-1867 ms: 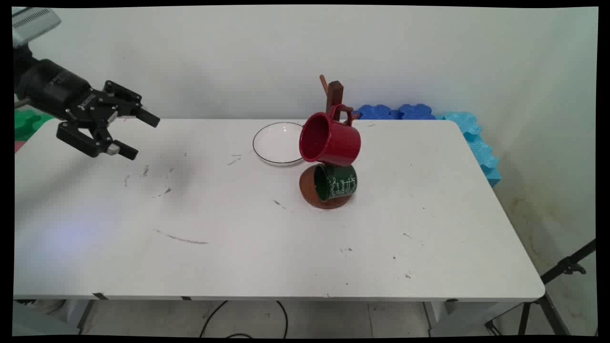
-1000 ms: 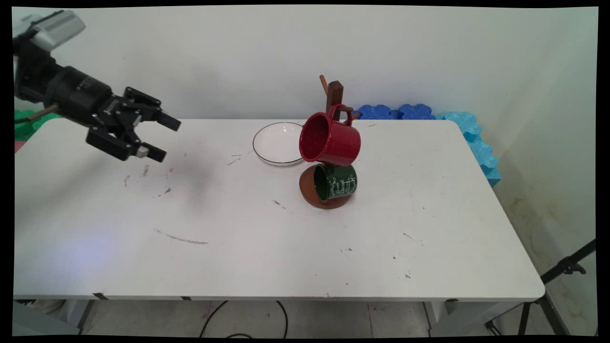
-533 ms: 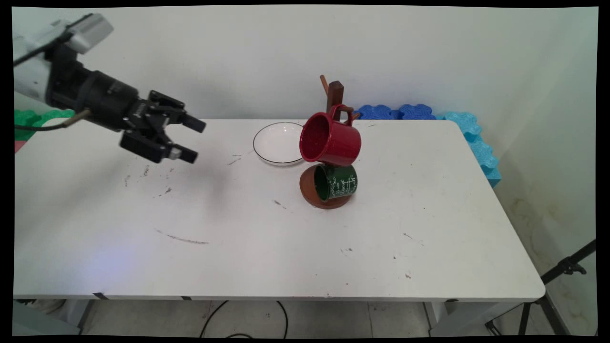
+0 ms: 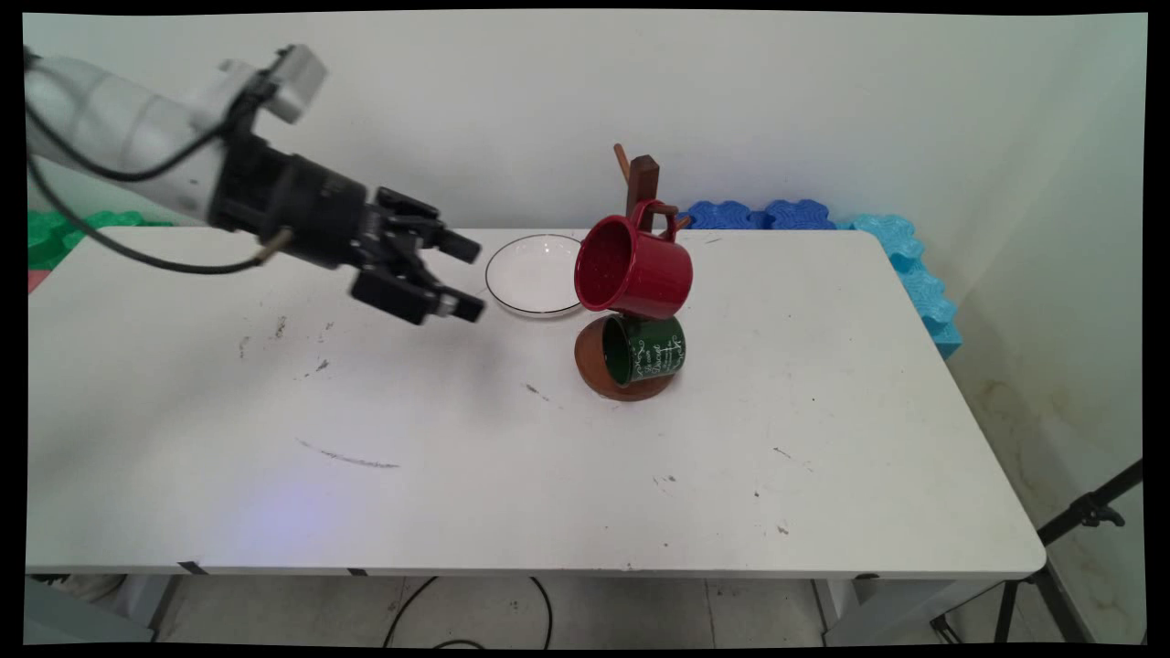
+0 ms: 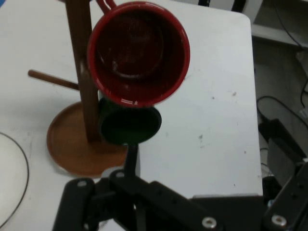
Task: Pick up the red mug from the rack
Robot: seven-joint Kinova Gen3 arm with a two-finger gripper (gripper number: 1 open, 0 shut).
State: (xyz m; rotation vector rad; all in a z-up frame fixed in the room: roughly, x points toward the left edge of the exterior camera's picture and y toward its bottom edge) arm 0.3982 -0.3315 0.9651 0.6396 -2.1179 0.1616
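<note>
My black gripper [image 4: 475, 280] hovers open and empty above the table, pointing right, just left of a white plate [image 4: 532, 274]. Right of the plate stands a brown wooden mug tree [image 4: 642, 183] on a round base [image 4: 594, 370]. A red mug [image 4: 632, 268] hangs from it with its mouth turned toward the gripper, and a dark green mug [image 4: 644, 348] hangs below it. In the hand view the red mug [image 5: 138, 53] fills the upper middle, the green mug [image 5: 129, 126] sits under it, and the tree's post [image 5: 79, 72] stands to their left.
The white table [image 4: 457, 475] carries scuff marks on its left half. Blue foam pieces [image 4: 823, 219] lie against the wall behind the far right corner, and green foam [image 4: 64, 233] at far left. A tripod leg [image 4: 1079, 516] stands off the right edge.
The arm has swept rightward across the table from the far left, bringing the open gripper close to the plate. Mugs, tree and plate have not moved.
</note>
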